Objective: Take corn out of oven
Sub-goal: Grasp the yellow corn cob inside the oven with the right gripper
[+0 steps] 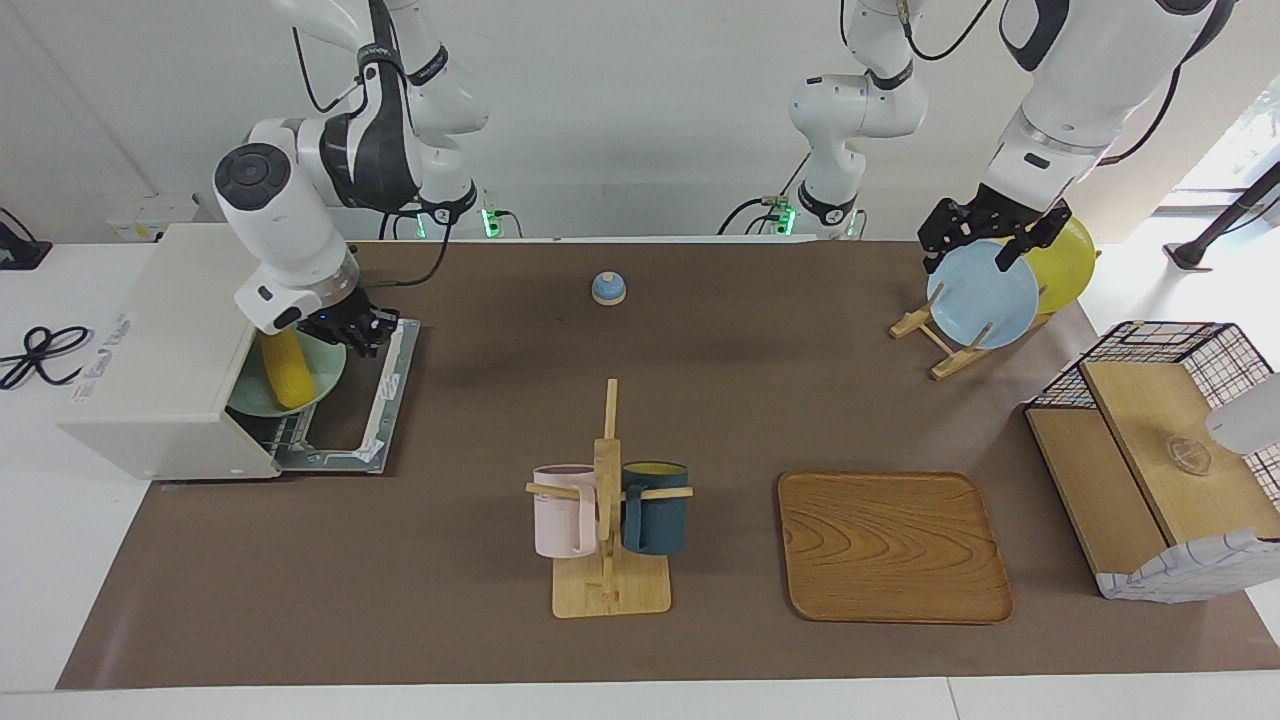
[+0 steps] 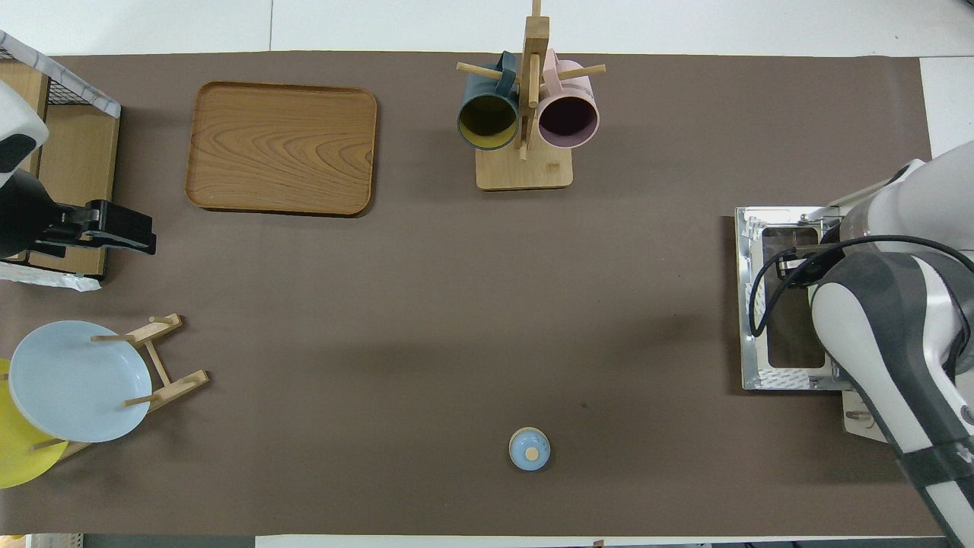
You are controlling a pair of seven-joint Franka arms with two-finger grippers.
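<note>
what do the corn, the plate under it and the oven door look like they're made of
The corn looks like smooth moulded plastic: even bright yellow, toy-like, no visible kernels. The pale green plate under it looks matte, plastic or glazed ceramic; hard to say which. The oven has a cream painted shell, probably metal, and its dropped door shows a shiny bare-metal frame around a dark, likely glass, pane.

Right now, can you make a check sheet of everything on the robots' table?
Surface: brown mat covers the table.
Job's things: corn lies on a green plate in the oven; door dropped open.
Clutter: mug rack, wooden tray, plate rack, bell, basket box.
Grippers: right gripper at the oven mouth, above the plate; left gripper waits near the plate rack.
Cables: black cord beside the oven.
Surroundings: white wall.
</note>
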